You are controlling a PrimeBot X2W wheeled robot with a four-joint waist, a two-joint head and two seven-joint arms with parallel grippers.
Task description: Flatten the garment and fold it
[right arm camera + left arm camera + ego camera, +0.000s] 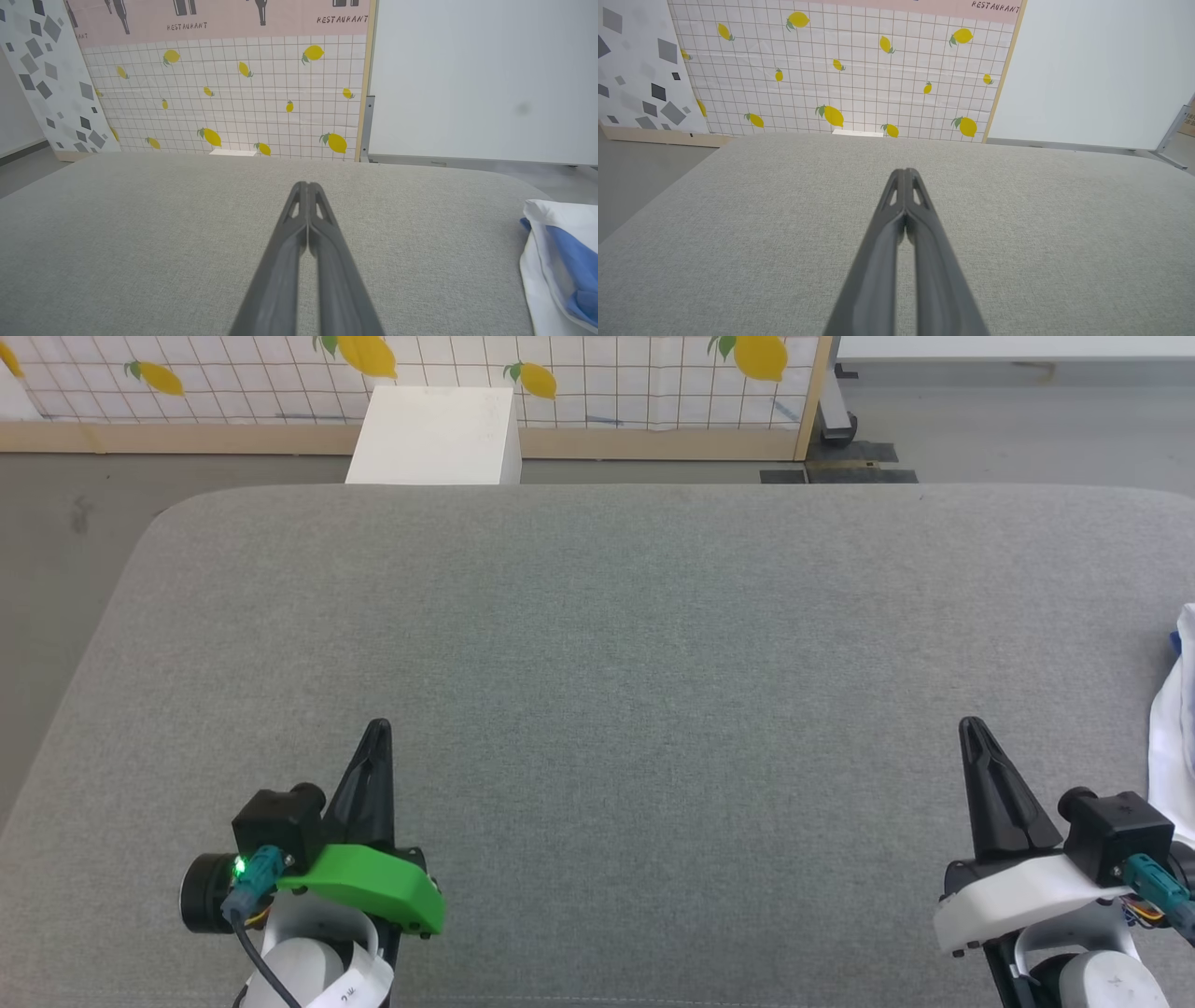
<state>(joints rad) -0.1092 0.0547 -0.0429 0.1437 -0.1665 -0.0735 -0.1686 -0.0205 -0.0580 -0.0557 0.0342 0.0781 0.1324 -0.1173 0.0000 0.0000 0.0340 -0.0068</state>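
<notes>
The garment (1174, 728), white with a bit of blue, lies bunched at the far right edge of the grey padded table (616, 644). The right wrist view shows the garment (560, 261) at its lower right, white cloth folded over a blue part. My right gripper (971, 726) hovers near the table's front right, shut and empty, a short way left of the cloth and apart from it. Over the front left of the table my left gripper (379, 728) is shut too, with nothing in it. Their tips (905, 173) (306, 185) are pressed together over bare fabric.
A white box (434, 434) stands on the floor beyond the table's far edge, in front of a lemon-patterned panel (597, 378). Grey floor runs along the left side. The table's corners are rounded.
</notes>
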